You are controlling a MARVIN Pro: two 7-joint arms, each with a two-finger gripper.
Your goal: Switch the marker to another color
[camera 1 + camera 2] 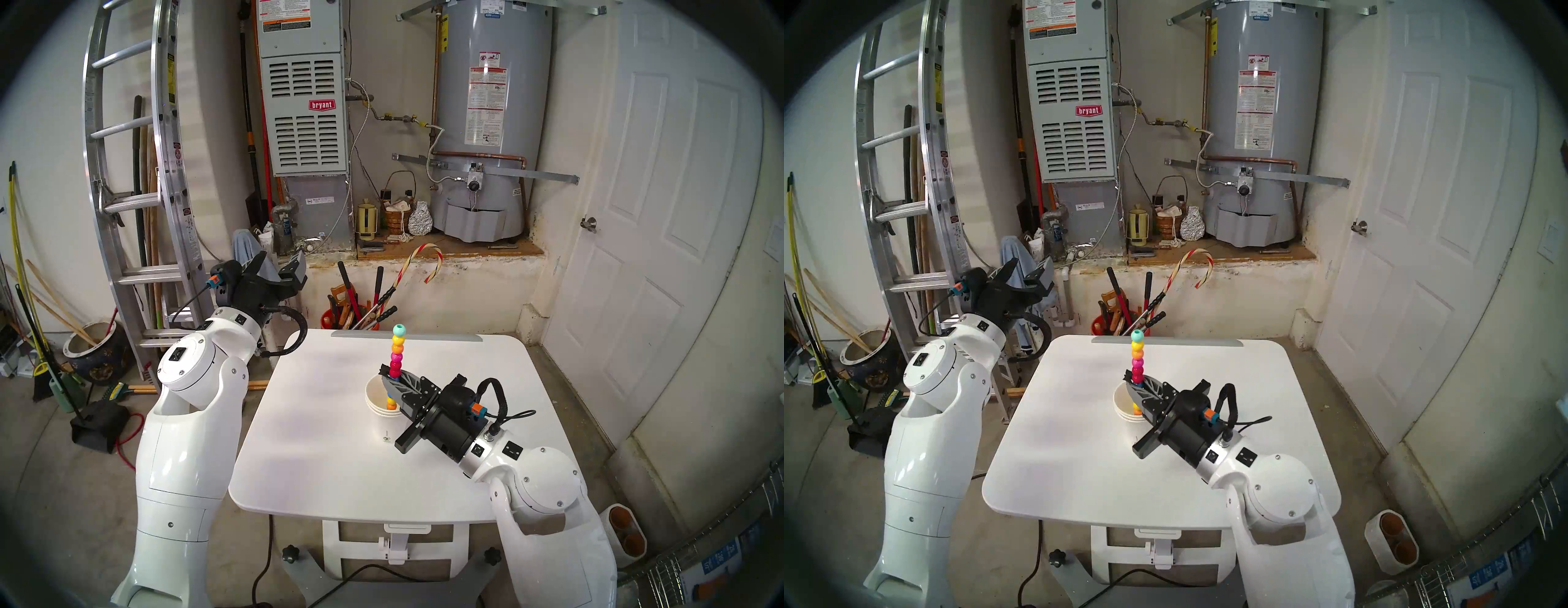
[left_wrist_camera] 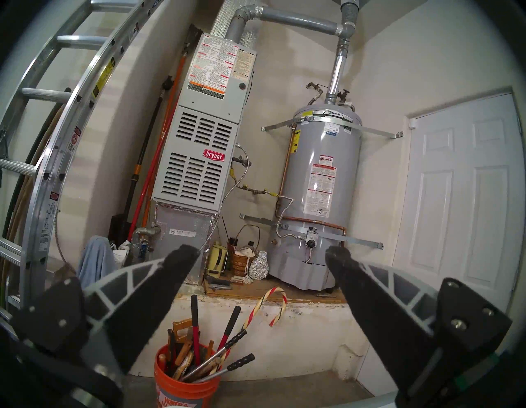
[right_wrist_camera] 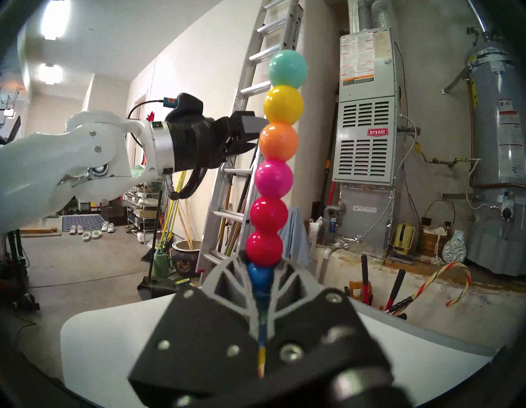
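right end effector (image 1: 391, 375) is clamped on the marker (image 1: 396, 350), holding it upright over the paper cups (image 1: 375, 397) on the worktop (image 1: 322, 424), left end effector (image 2: 262, 253) hangs wide apart off to the side, and next the right one probably has to let the marker drop into the cups

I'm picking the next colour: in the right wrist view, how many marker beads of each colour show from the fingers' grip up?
Teal bead: 1
Yellow bead: 1
Orange bead: 1
Pink bead: 1
Red beads: 2
Blue bead, in the grip: 1
Total from the grip up: 7
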